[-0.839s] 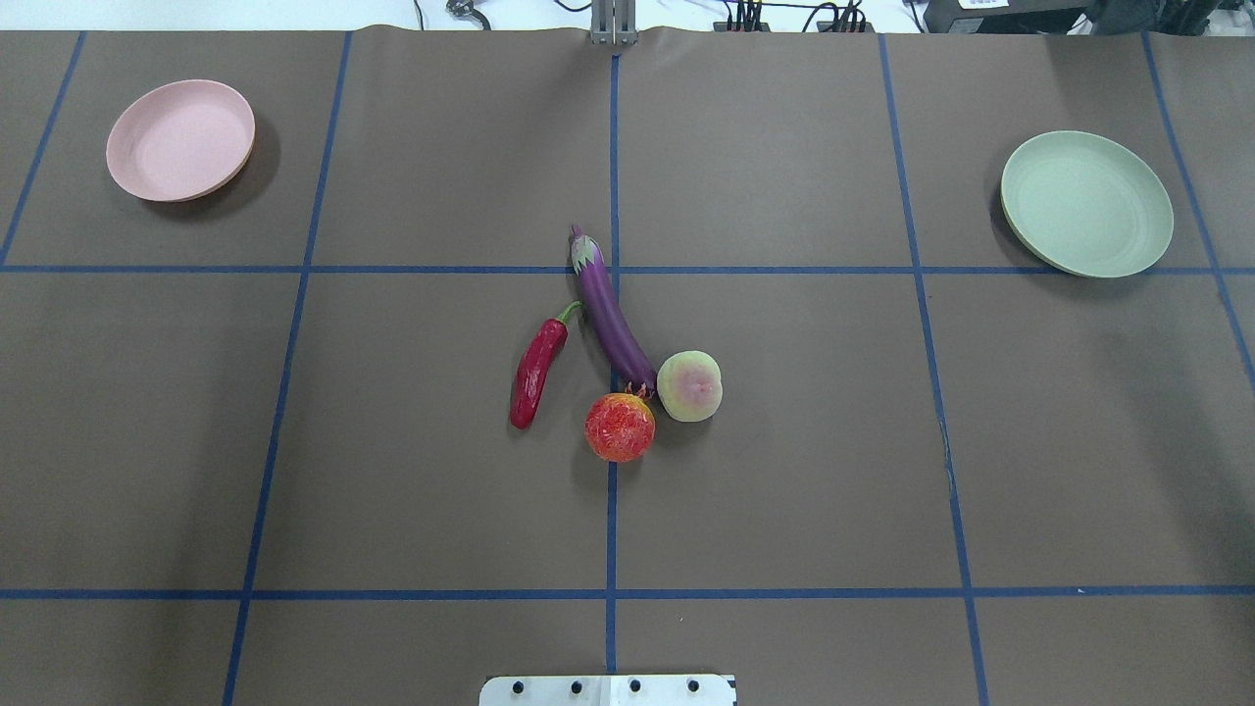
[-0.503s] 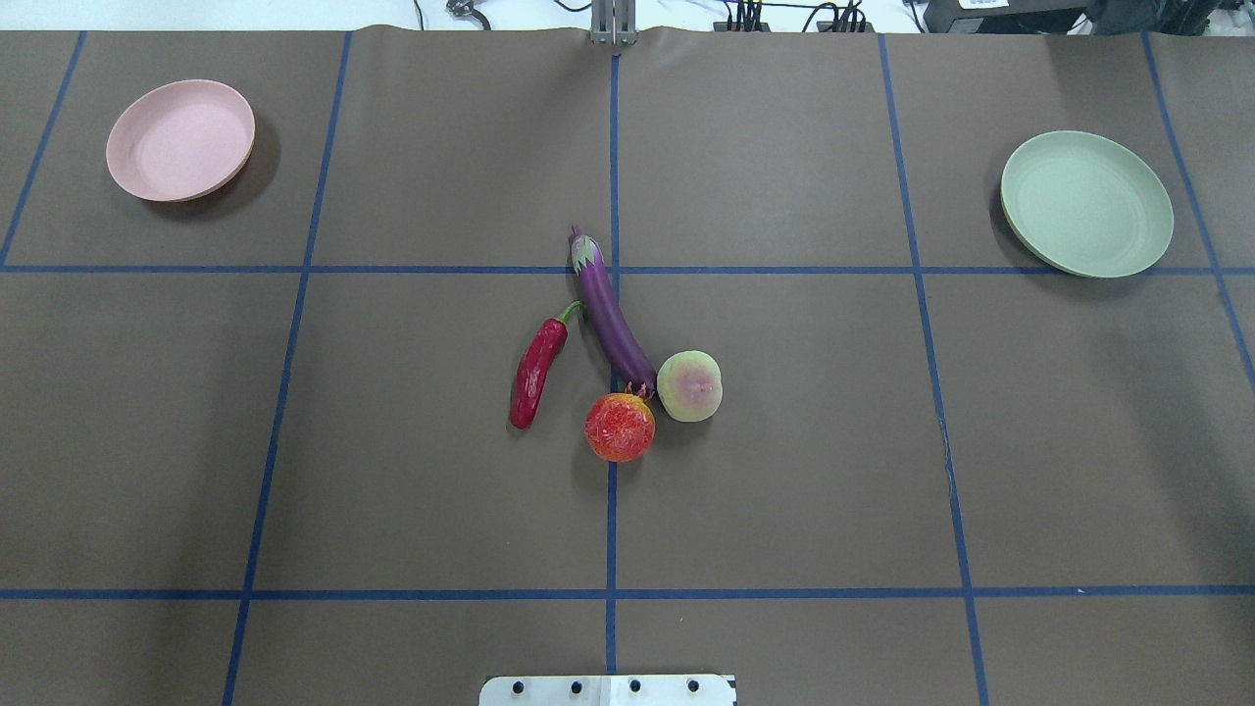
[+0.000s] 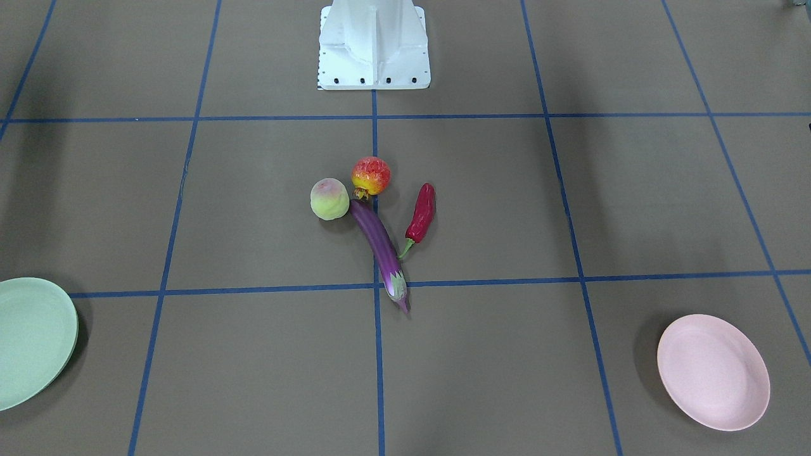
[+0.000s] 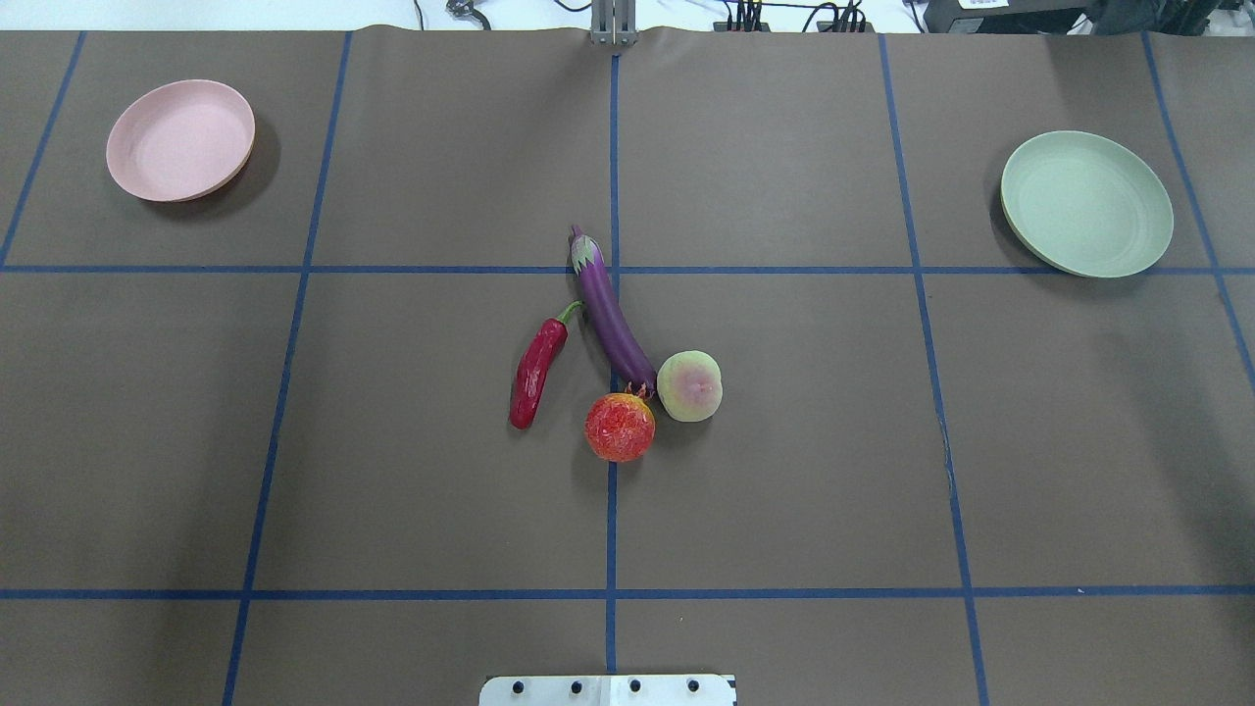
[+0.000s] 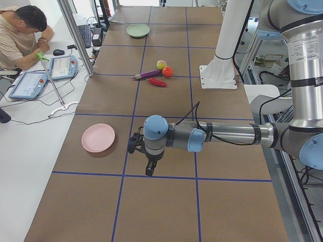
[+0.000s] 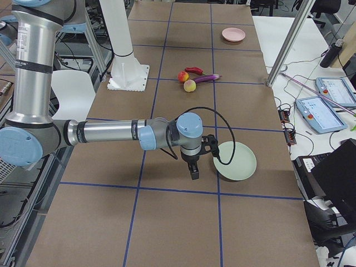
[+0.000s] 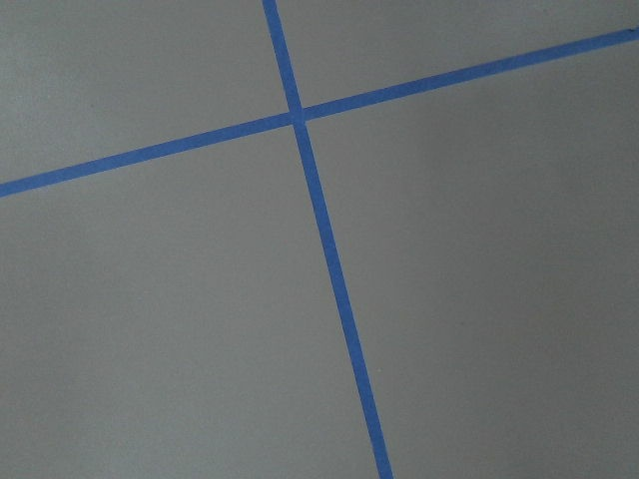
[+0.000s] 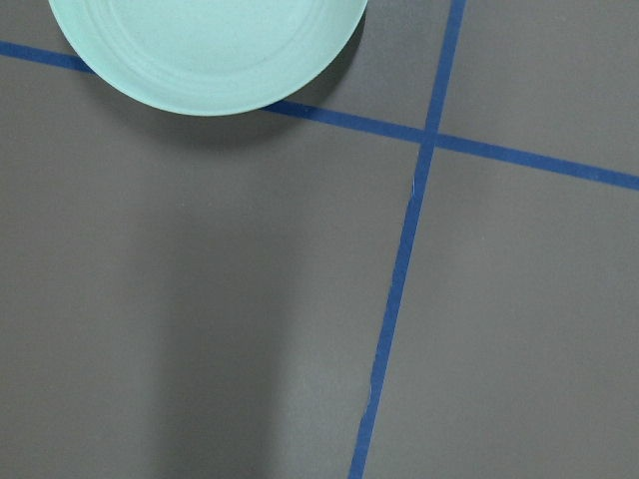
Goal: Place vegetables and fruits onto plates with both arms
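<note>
The purple eggplant point(image 4: 610, 314), red chili point(image 4: 535, 369), peach point(image 4: 689, 385) and pomegranate point(image 4: 620, 427) lie clustered at the table's middle, the eggplant's end touching both fruits. The pink plate point(image 4: 180, 139) stands far left and the mint green plate point(image 4: 1086, 203) far right, both bare. My left gripper point(image 5: 149, 169) shows only in the exterior left view, hanging above the table beside the pink plate point(image 5: 98, 137). My right gripper point(image 6: 194, 171) shows only in the exterior right view, beside the green plate point(image 6: 236, 161). I cannot tell whether either is open or shut.
The white base block point(image 3: 374, 44) stands at the robot's side of the table. Blue tape lines point(image 4: 611, 147) grid the brown table cover. An operator point(image 5: 20, 35) sits at a side desk with tablets. A metal post point(image 6: 286, 44) stands at the table's far edge.
</note>
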Robot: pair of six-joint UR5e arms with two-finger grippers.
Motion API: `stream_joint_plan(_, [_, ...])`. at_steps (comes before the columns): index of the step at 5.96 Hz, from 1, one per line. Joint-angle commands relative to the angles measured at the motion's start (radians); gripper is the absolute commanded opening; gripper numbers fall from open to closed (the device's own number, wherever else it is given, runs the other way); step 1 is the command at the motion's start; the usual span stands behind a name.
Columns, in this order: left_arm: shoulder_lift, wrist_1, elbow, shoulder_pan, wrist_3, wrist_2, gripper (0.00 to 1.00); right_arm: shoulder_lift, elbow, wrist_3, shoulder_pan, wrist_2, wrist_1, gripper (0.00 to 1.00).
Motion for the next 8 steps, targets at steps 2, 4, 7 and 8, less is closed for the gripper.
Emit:
stream_joint_plan(2, [-0.014,-0.005,0.004,0.0,-0.001,-0.006,1.0,0.156,-0.006,0.062,-0.196,0.016,0.217,1.0])
stream_joint_plan(4, [-0.014,-0.005,0.008,0.0,0.001,-0.006,1.0,0.325,0.006,0.342,-0.403,0.006,0.222,1.0])
stream_joint_plan(7, [-0.013,-0.005,0.022,0.0,0.004,-0.006,1.0,0.56,-0.006,0.762,-0.803,-0.354,0.141,1.0])
stream_joint_plan(8, [-0.011,-0.003,0.028,0.0,0.007,-0.006,1.0,0.645,-0.009,0.784,-0.882,-0.469,-0.025,0.99])
